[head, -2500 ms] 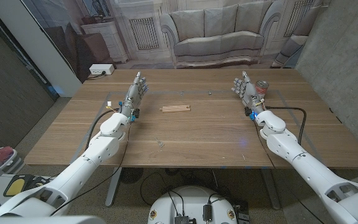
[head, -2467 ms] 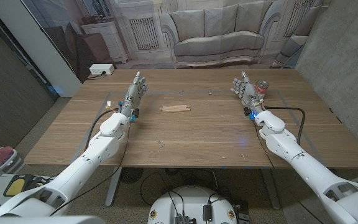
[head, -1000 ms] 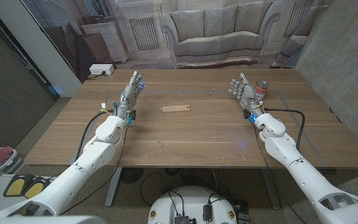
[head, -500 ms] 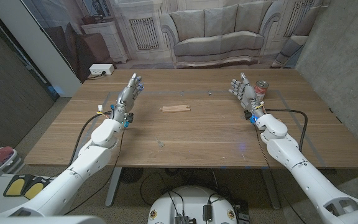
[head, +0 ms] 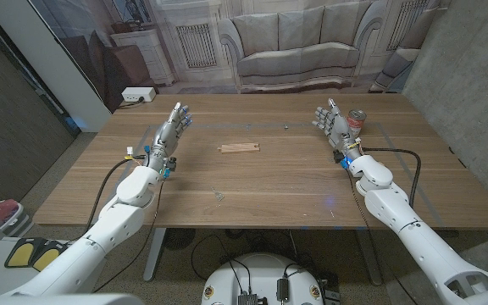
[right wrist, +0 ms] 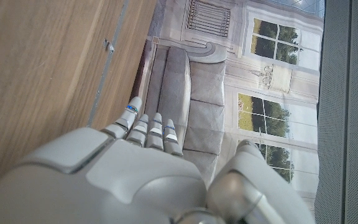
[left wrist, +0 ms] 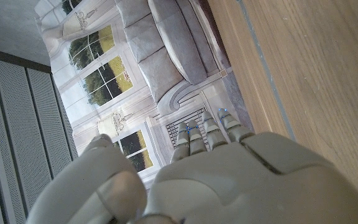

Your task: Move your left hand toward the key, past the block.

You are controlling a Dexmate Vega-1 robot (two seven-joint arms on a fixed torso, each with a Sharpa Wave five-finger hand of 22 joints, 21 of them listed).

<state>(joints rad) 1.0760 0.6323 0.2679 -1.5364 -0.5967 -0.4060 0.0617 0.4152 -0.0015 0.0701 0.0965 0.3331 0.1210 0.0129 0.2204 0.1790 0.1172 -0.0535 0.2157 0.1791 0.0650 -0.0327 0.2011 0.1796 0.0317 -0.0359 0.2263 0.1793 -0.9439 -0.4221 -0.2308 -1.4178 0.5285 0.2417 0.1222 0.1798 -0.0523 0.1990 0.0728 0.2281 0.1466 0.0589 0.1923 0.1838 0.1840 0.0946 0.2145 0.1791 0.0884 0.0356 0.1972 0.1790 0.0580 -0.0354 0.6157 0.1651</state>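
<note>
Head view, left hand: released, fingers spread, grasping nothing, at 9 o'clock on the tabletop.
Right hand: released, fingers apart, at 2 o'clock, beside a can.
Block: lies flat near centre.
Key: small, at 6 o'clock from the block.

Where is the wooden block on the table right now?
In the head view the wooden block lies flat near the table's middle, toward the far edge, between the two robot hands: closer to the left robot hand than to the right robot hand.
</note>
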